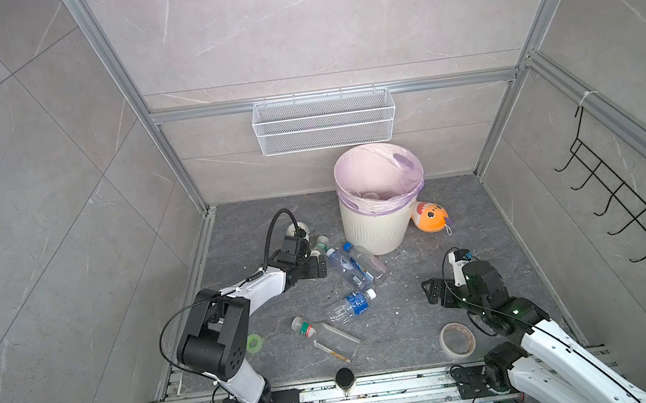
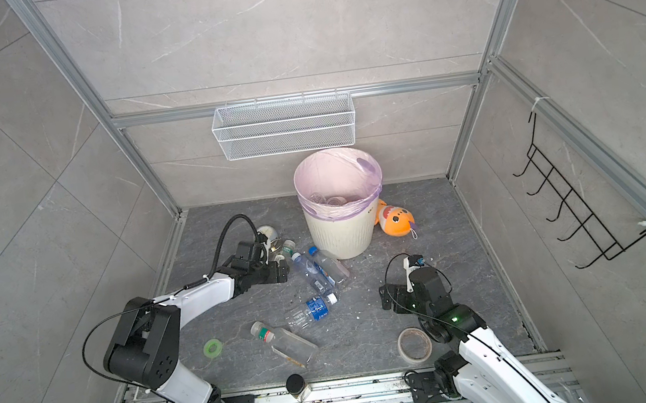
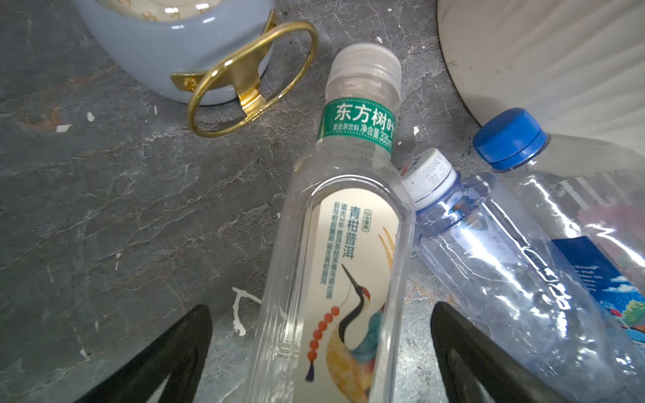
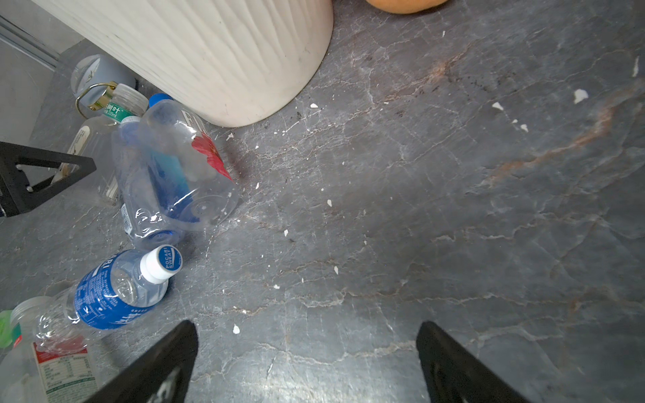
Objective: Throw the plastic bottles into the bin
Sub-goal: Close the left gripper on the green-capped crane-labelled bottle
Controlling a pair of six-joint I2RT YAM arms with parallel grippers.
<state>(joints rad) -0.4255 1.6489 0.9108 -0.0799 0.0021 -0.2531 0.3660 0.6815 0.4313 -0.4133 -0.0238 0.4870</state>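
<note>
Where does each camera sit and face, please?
Top views: overhead at the front, looking down on the floor, the bin, the left arm and the right arm.
Left wrist: behind the open left gripper, facing the green-collared bottle lying between its fingers.
Right wrist: behind the open right gripper, facing bare floor near the bin.
Shared: both wrist views show the bin's ribbed wall and the blue-capped bottle.

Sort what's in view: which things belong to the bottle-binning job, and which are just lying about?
Job: bin, tea bottle, blue-tinted bottle, blue-cap bottle, Pocari bottle, front bottle.
Lying about: clock, fish toy, green tape, tan tape, jar, mesh basket.
</note>
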